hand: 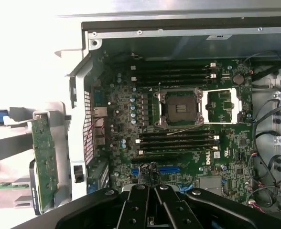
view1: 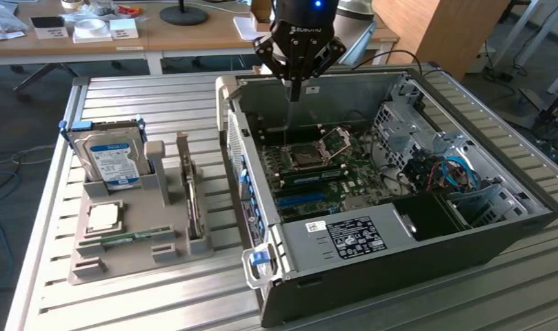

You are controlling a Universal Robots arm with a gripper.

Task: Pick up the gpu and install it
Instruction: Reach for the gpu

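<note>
The gpu (view1: 193, 201) is a thin green card standing on edge in a slot of the grey holder (view1: 132, 258), at the exterior view's left of the computer case. Its green circuit face (hand: 45, 162) appears in the wrist view, outside the case wall. My gripper (view1: 294, 91) hangs above the rear part of the open case (view1: 389, 252), well away from the card. Its fingers (hand: 145, 205) are pressed together, shut with nothing between them, pointing down at the motherboard (hand: 126, 105).
The holder also carries a silver hard drive (view1: 111, 162), a processor (view1: 104, 217) and a memory stick (view1: 132, 236). Inside the case are an open processor socket (hand: 178, 107), blue slots (view1: 302, 200), cables (view1: 449, 172) and a drive cage (view1: 403, 114). Desks stand behind the table.
</note>
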